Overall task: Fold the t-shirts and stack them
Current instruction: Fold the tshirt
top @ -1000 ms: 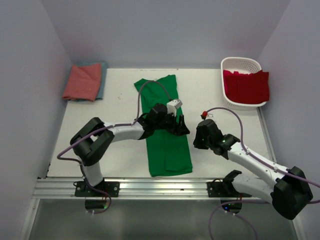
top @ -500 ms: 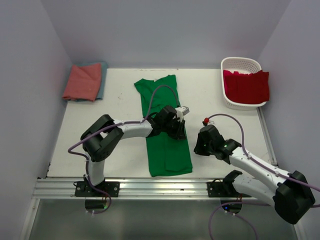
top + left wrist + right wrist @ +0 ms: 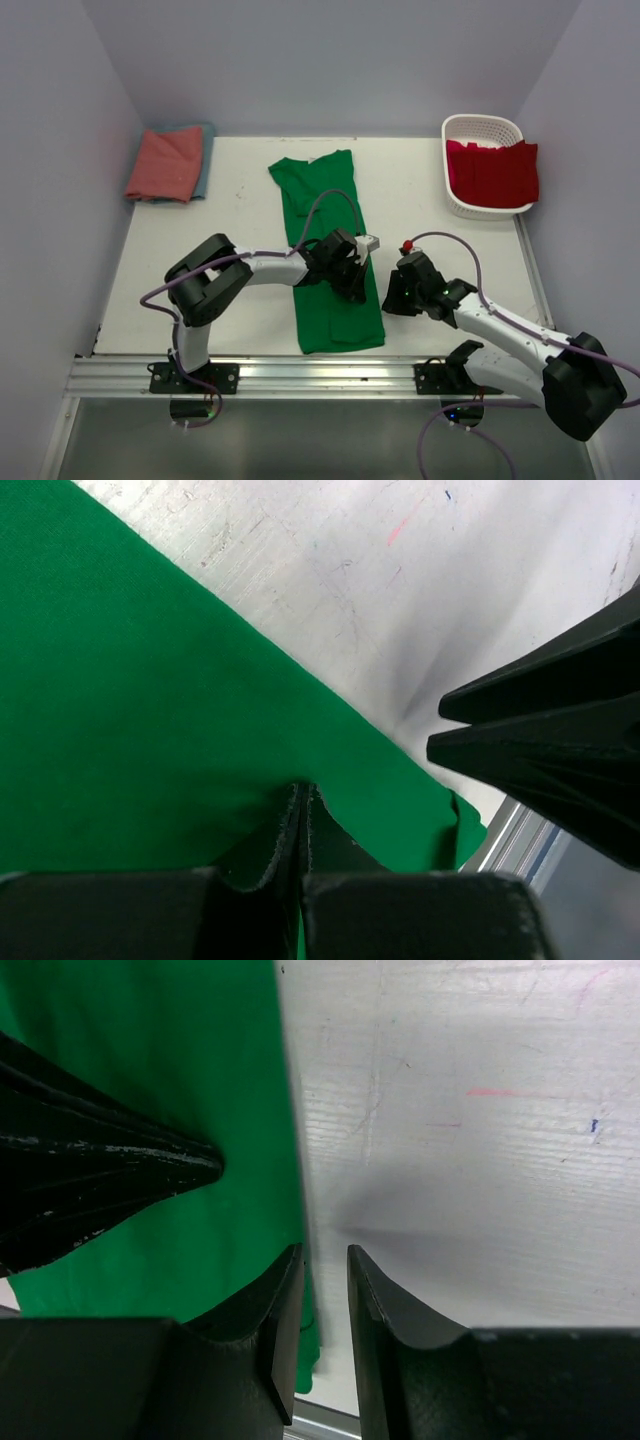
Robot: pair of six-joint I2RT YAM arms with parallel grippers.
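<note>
The green t-shirt (image 3: 325, 200) lies flat as a long strip down the middle of the table. My left gripper (image 3: 355, 285) is shut on the green t-shirt (image 3: 150, 680) just inside its right edge, its tips (image 3: 303, 790) pinching a small pucker of cloth. My right gripper (image 3: 388, 297) sits low beside it, slightly open (image 3: 322, 1252). It straddles the shirt's right edge, one finger over the green t-shirt (image 3: 150, 1060) and the other over bare table. A red t-shirt (image 3: 495, 172) hangs over the basket. A salmon-pink t-shirt (image 3: 165, 163) lies folded on a teal-blue one (image 3: 207, 160) at the back left.
The white lattice basket (image 3: 480, 125) stands at the back right corner. An aluminium rail (image 3: 300, 375) runs along the table's near edge, close to the shirt's bottom hem. Grey walls close in the table (image 3: 200, 250) on three sides.
My left gripper moved toward the near edge along the shirt's right side, came down and shut on the cloth. The right gripper came down at the shirt's edge and opened a little.
</note>
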